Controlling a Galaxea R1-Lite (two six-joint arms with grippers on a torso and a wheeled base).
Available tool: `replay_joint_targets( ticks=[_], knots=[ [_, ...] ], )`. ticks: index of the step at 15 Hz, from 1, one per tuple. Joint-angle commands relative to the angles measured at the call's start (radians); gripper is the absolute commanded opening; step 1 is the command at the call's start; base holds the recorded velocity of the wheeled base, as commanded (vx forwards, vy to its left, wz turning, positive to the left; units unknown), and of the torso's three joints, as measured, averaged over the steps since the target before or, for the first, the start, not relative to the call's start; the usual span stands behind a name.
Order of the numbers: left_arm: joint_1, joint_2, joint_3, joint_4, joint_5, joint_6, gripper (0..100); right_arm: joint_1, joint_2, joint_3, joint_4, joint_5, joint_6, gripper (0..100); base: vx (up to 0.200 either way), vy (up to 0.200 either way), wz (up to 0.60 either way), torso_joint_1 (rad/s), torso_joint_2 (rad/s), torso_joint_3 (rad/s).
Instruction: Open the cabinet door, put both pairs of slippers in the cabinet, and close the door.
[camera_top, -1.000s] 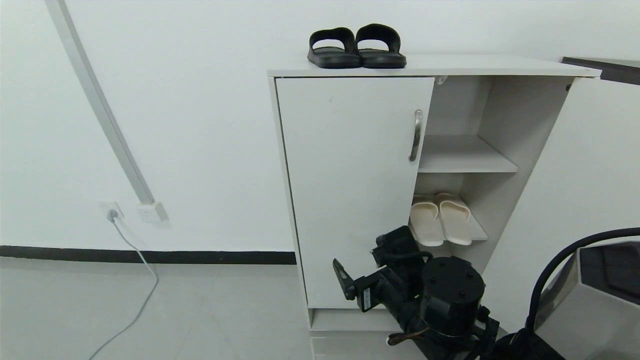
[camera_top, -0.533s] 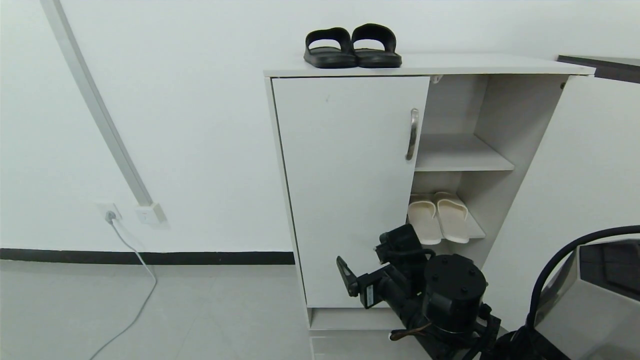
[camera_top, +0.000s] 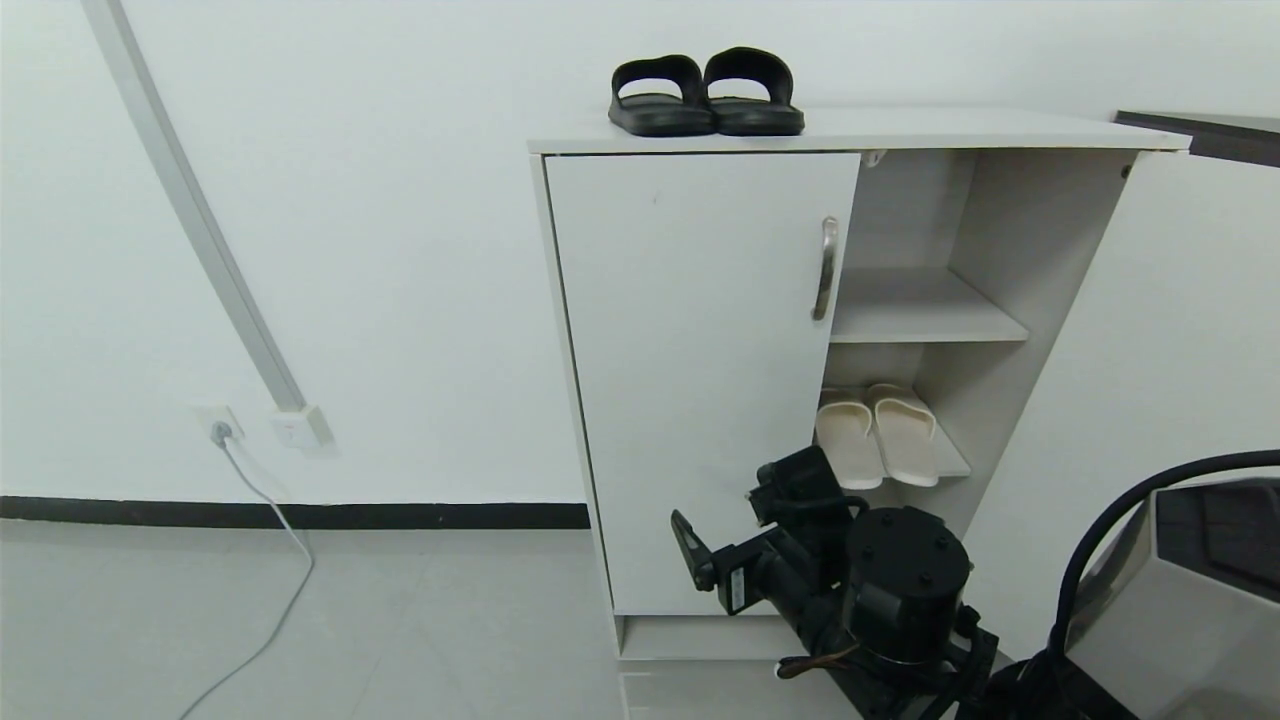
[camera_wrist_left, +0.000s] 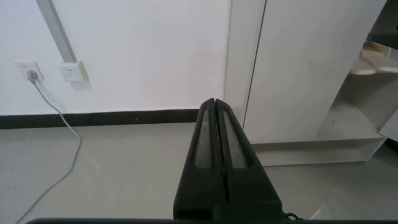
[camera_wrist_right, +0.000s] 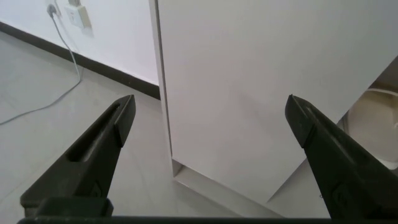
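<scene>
Hovering low before the shut left door (camera_top: 700, 380) with right gripper (camera_wrist_right: 211, 109) spread wide, left gripper (camera_wrist_left: 214, 107) pressed together; white slippers (camera_top: 877, 435) on the lower shelf (camera_top: 955, 465); next, black slippers (camera_top: 706, 95) atop the cabinet (camera_top: 1000, 128); worth rising high, pinching both straps together, sliding onto the upper shelf (camera_top: 920, 310).

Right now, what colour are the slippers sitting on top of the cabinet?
The slippers on the cabinet are black; the head view shows them best.
</scene>
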Motion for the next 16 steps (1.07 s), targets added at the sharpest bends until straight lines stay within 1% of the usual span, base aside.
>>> replay_joint_targets(
  ticks=[1,5,9,16],
  knots=[
    [0.000,0.002,0.000,0.000,0.001,0.000,0,-0.001,0.003,-0.001,0.000,0.000,-0.001,100,0.000,0.000,0.00,0.000,0.00,0.000],
    [0.000,0.002,0.000,0.000,0.000,0.000,0,-0.001,0.003,0.001,0.000,0.000,-0.001,100,0.000,0.000,0.00,0.011,-0.19,-0.293],
    [0.000,0.002,0.000,0.000,0.000,0.000,0,-0.001,0.003,0.001,0.000,0.000,-0.001,100,0.000,0.000,0.00,0.057,-0.52,-0.361],
    [0.000,0.002,0.000,0.000,0.001,0.000,0,-0.004,0.003,0.002,0.001,0.000,-0.001,100,0.000,0.000,0.00,0.134,-0.47,-0.333]
  ],
)
